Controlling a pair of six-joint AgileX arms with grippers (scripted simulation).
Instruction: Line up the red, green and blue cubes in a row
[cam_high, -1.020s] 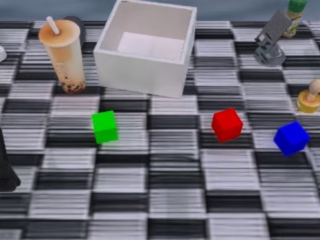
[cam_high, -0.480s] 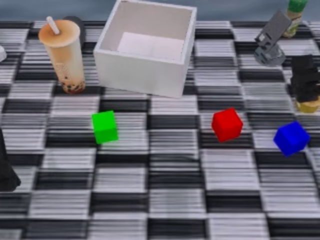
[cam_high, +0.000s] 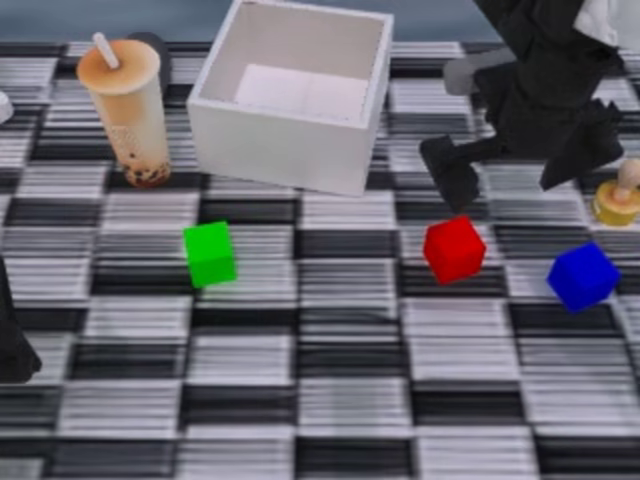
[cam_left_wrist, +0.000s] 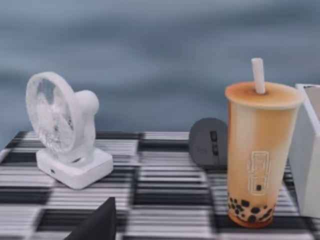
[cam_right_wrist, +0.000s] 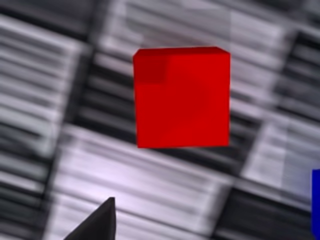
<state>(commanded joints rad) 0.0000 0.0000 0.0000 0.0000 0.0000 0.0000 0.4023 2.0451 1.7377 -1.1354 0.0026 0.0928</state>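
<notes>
My right pincer (cam_high: 512, 175) hangs wide open just behind the small glossy red cube (cam_high: 454, 248), right of the worktop's centre. It looks light, rigid and slick, so I'd clamp opposite flat faces squarely.

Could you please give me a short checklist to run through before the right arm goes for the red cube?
1. Red cube free on the table, nothing touching it: ok.
2. Right gripper above and behind the red cube, fingers spread: ok.
3. Red cube in the right wrist view: ok.
4. Blue cube apart from the red cube, clear of the approach: ok.
5. Green cube alone at the table's left part, untouched: ok.
6. Left gripper parked at the table's left edge, out of the way: ok; its fingers: cannot tell.
</notes>
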